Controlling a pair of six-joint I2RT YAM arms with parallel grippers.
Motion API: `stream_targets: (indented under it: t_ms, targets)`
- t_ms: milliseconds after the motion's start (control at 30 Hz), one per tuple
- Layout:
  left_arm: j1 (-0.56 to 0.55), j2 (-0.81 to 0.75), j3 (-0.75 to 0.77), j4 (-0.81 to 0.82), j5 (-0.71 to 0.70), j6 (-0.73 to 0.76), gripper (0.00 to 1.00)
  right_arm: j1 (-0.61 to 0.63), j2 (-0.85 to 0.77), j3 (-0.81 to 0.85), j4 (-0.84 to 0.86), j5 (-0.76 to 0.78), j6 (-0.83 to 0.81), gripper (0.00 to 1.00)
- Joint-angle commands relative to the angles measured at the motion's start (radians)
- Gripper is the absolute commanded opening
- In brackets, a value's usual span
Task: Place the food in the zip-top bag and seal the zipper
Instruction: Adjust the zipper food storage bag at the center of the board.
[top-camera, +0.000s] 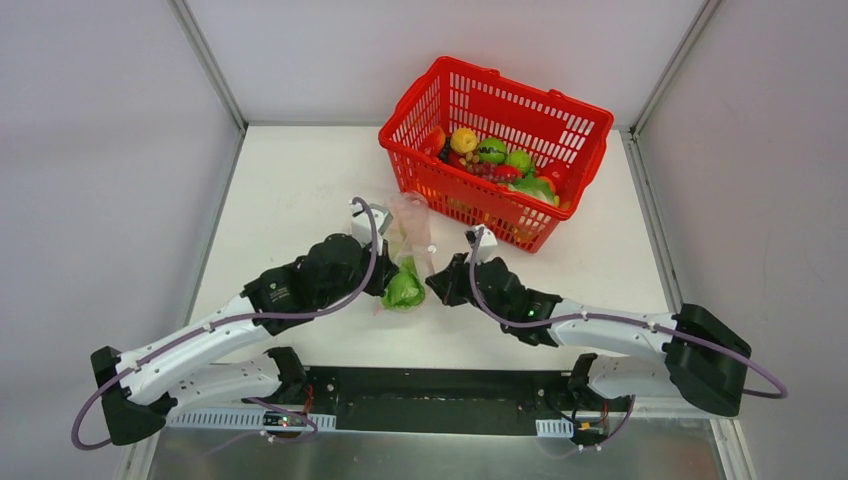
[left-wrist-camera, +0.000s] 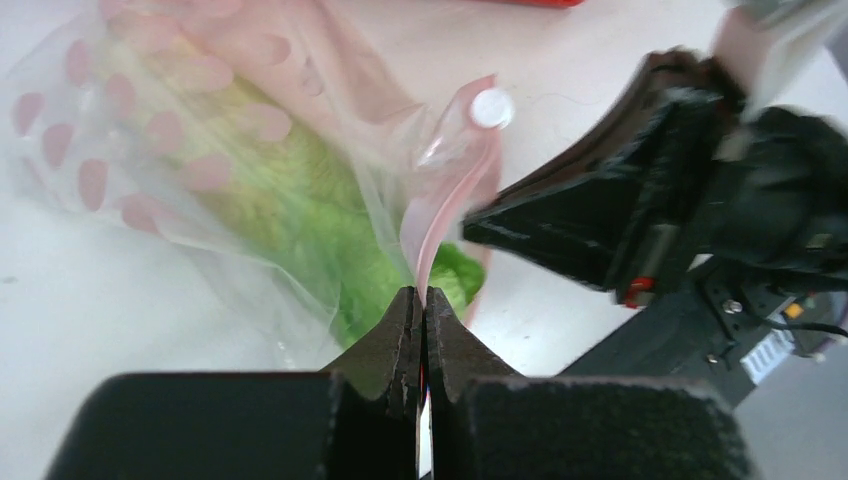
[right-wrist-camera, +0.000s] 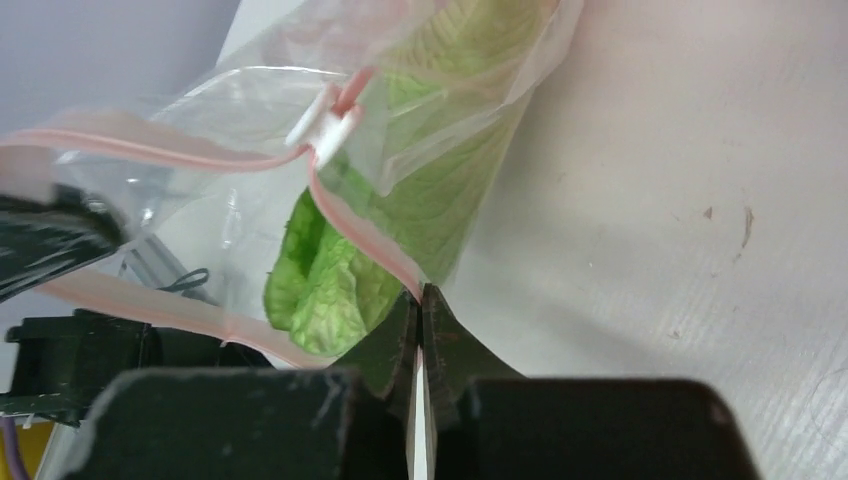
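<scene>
**Left pincer** (left-wrist-camera: 422, 305): tips pressed together, pinching the zipper (left-wrist-camera: 428, 262), the thin pink-red strip at the bag's mouth edge.

**Right pincer** (right-wrist-camera: 420, 305): tips pressed together on another stretch of the same strip. It faces the left pincer, and the two are near each other but apart.

**Zipper:** the strip runs from each pinch point up to a white slider (left-wrist-camera: 490, 108). From the slider its two sides part, so the mouth gapes on the near side.

**Zip-top bag** (left-wrist-camera: 130, 150): clear, crinkled, pink-spotted. It is held between the two pincers. Its mouth faces the arm bases and its body reaches away toward the basket.

**Cabbage** (right-wrist-camera: 330, 285): inside the bag, with its leafy green end at the mouth between the pincers. Whether it passes the mouth edge cannot be told.

**Red basket** (top-camera: 460, 195): stands at the far end of the surface (top-camera: 300, 200), a little right of centre. Its near wall is just beyond the bag's far end. It holds toy produce, among it a yellow fruit (top-camera: 463, 138) and several green and red pieces.

**Open room:** white surface spreads left of the bag to the grey side panel. A narrower band lies between the right arm and the basket, and a strip lies between the pincers and the near edge.
</scene>
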Motion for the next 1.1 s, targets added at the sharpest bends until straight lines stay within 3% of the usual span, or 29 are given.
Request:
stream_targets:
  t_ms: [0,200,267,367,533,733,833,1067]
  targets:
    - [0.049,-0.078,0.109,-0.155,-0.229,0.096,0.0,-0.008,-0.117,0.224,-0.078,-0.018,-0.17,0.0]
    - [0.196,-0.19,0.212,-0.256,-0.372,0.167,0.0,-0.068,0.035,0.728,-0.374,-0.203,-0.354,0.0]
    - [0.202,-0.221,0.204,-0.264,-0.42,0.145,0.0,-0.093,0.114,0.845,-0.423,-0.22,-0.377,0.0]
    - [0.201,-0.259,0.139,-0.23,-0.392,0.121,0.0,-0.128,0.245,0.994,-0.536,-0.367,-0.387,0.0]
    - [0.203,-0.253,0.139,-0.224,-0.422,0.116,0.0,-0.132,0.305,1.015,-0.452,-0.379,-0.373,0.0]
    - [0.203,-0.276,0.226,-0.165,-0.435,0.198,0.0,-0.137,0.419,1.22,-0.494,-0.481,-0.399,0.0]
    - [0.203,-0.294,0.239,-0.143,-0.36,0.214,0.0,-0.137,0.429,1.179,-0.46,-0.48,-0.418,0.0]
    - [0.203,-0.341,0.122,-0.104,-0.07,0.213,0.0,-0.172,0.279,0.725,-0.191,-0.431,-0.363,0.0]
